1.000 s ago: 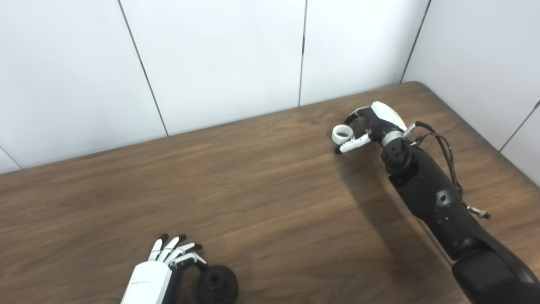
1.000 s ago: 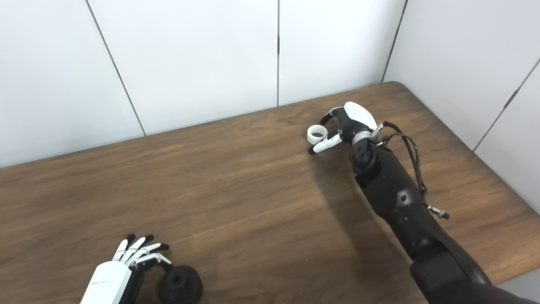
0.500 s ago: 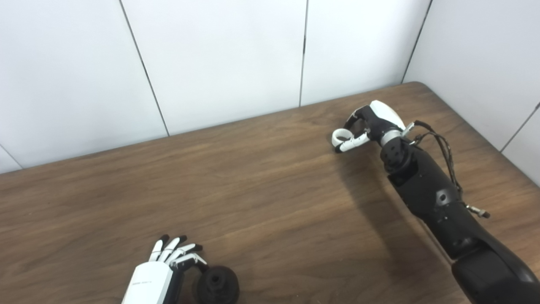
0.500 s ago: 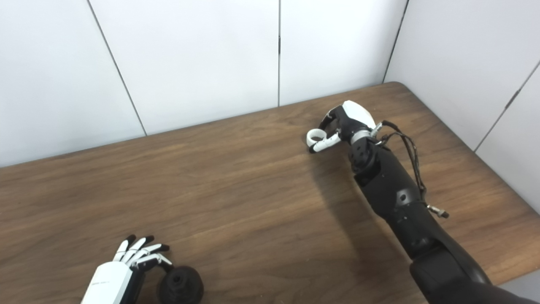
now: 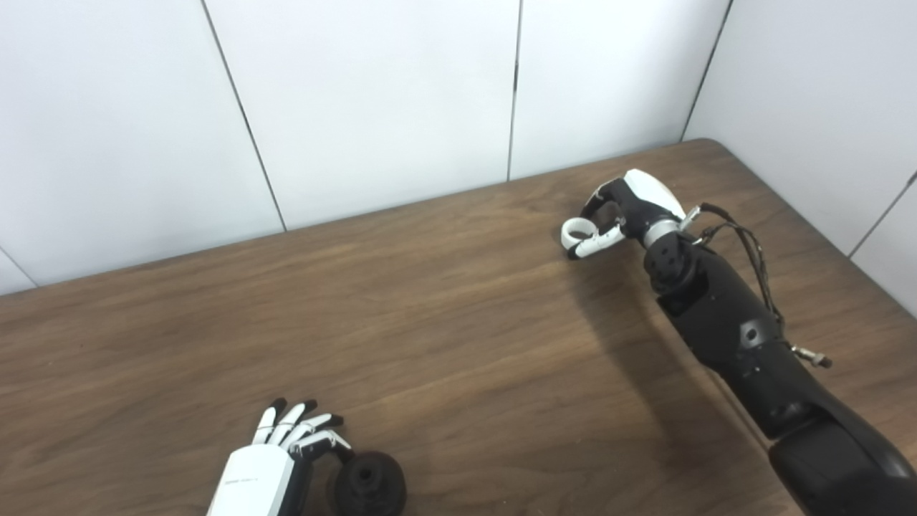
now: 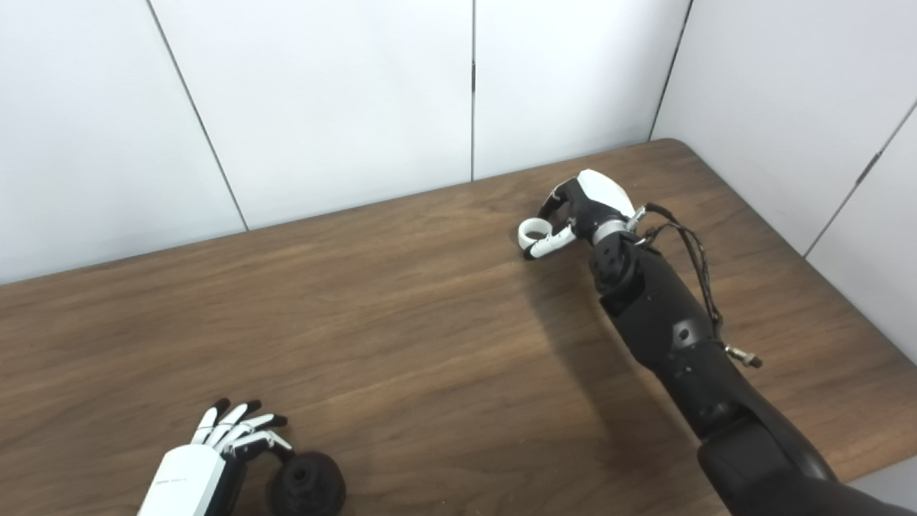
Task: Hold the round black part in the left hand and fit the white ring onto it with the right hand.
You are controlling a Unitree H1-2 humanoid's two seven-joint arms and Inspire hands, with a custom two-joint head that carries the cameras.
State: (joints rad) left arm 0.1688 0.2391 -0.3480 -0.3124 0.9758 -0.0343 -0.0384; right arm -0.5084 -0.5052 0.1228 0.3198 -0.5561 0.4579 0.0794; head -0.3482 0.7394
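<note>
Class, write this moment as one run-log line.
left hand: holding black part | right hand: closing around white ring | ring unfitted

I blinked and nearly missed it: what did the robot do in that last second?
The right robot hand closed its fingers around the white ring at the far side of the table. Whether it grips yet is unclear. The left robot hand kept holding the round black part, which did not move.

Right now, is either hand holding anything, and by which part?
The right hand pinches the white ring by its rim. The left hand grips the black part between its thumb and index finger.
</note>
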